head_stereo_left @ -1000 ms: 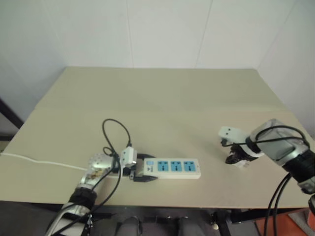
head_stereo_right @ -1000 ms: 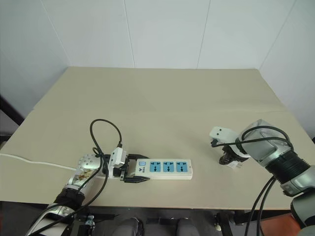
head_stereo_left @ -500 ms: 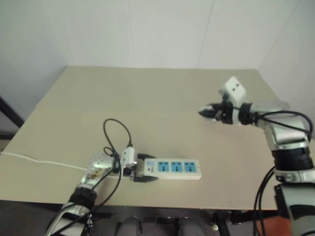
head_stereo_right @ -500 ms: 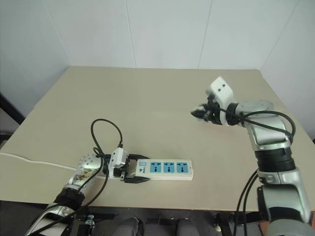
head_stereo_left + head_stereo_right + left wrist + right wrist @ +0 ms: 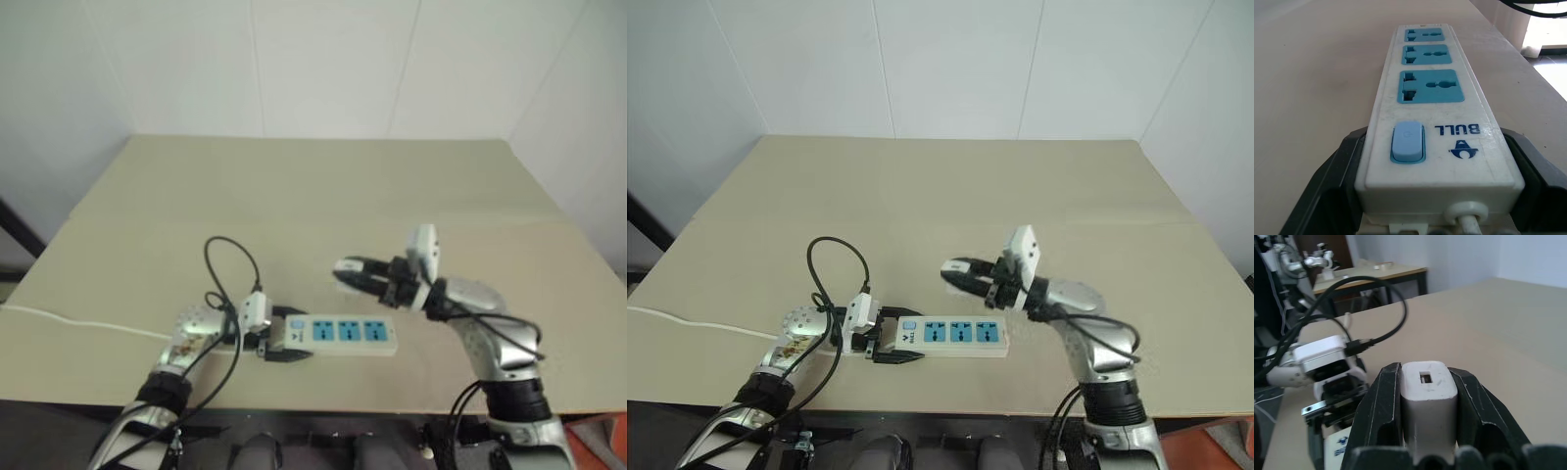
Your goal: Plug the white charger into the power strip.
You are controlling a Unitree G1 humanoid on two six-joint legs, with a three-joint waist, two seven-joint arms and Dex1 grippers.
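The power strip (image 5: 345, 334) lies near the table's front edge, its three blue socket faces up. My left gripper (image 5: 893, 343) is shut on its switch end, with a black finger (image 5: 1342, 161) on each side of the body by the blue switch (image 5: 1408, 142). My right gripper (image 5: 349, 269) hovers just above and behind the strip, pointing left. It is shut on the white charger (image 5: 1429, 396), which sits upright between its two black fingers (image 5: 1382, 401). The charger's prongs are hidden.
The strip's white cord (image 5: 78, 322) runs left off the table edge. A black cable loop (image 5: 231, 260) arcs above my left wrist. The beige table (image 5: 313, 186) stretches back to a white wall.
My right arm has swung from the table's right side up and to the left, turning to point left over the strip with the charger still held. The left gripper and strip have not moved.
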